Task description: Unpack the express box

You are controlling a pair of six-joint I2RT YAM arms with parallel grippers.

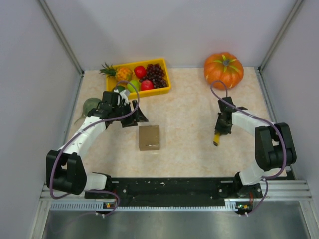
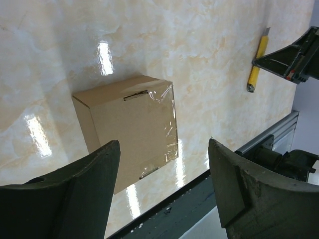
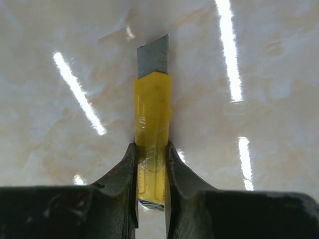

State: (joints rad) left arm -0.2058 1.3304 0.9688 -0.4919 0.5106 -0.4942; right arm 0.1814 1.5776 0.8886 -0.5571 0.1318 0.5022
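Observation:
The express box (image 1: 149, 137) is a small brown cardboard box lying closed in the middle of the table; in the left wrist view (image 2: 132, 127) clear tape shows along its right edge. My left gripper (image 1: 137, 115) is open and empty, above and just behind-left of the box. My right gripper (image 1: 219, 130) is shut on a yellow utility knife (image 1: 217, 139), blade out and pointing to the back, to the right of the box. In the right wrist view the knife (image 3: 152, 129) sits between the fingers. The knife also shows in the left wrist view (image 2: 257, 64).
A yellow plastic fruit tray (image 1: 121, 92) with grapes, apples and a pineapple stands at the back left. An orange pumpkin (image 1: 224, 69) sits at the back right. A green round object (image 1: 89, 106) lies behind the left arm. Grey walls enclose the table.

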